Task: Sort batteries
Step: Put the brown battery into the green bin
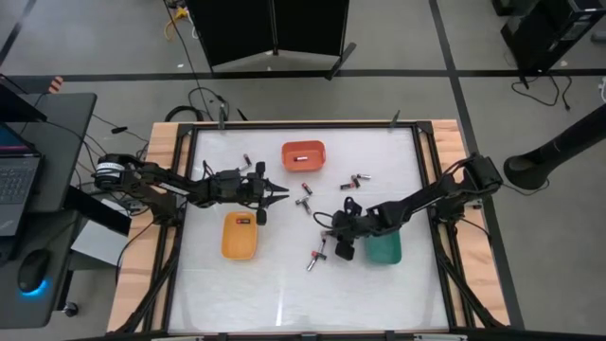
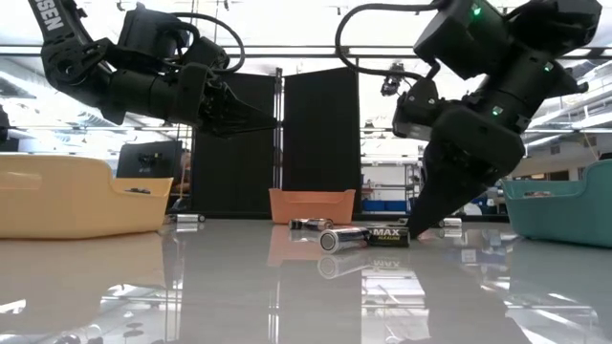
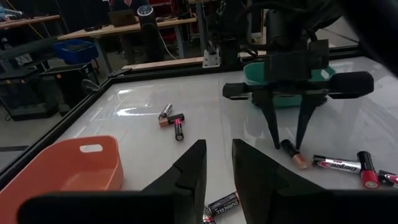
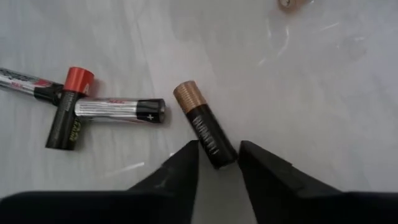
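Observation:
Small batteries lie scattered on the white table (image 1: 284, 284): a pair (image 1: 355, 180) near the orange tray (image 1: 303, 154), others (image 1: 305, 202) mid-table, one (image 1: 317, 254) nearer the front. My right gripper (image 1: 333, 225) points down at the table, open, its fingers on either side of a black, copper-ended battery (image 4: 202, 121), also visible in the left wrist view (image 3: 292, 154). My left gripper (image 1: 284, 197) hovers level above the table beside the yellow tray (image 1: 239, 235), open by a narrow gap (image 3: 219, 146), with nothing in it. My right gripper comes from above, pointing down, with one finger (image 4: 186, 163) on each side of the battery's black end (image 4: 221, 154), across its length. The battery lies flat on the table. I cannot tell whether the fingers touch it.
The green tray (image 1: 383, 248) stands just right of my right gripper. A battery lies in the yellow tray (image 1: 244, 221) and one in the orange tray (image 1: 301, 159). Three crossed batteries (image 4: 93, 112) lie close to the straddled one. A dark frame (image 1: 421, 161) rims the table.

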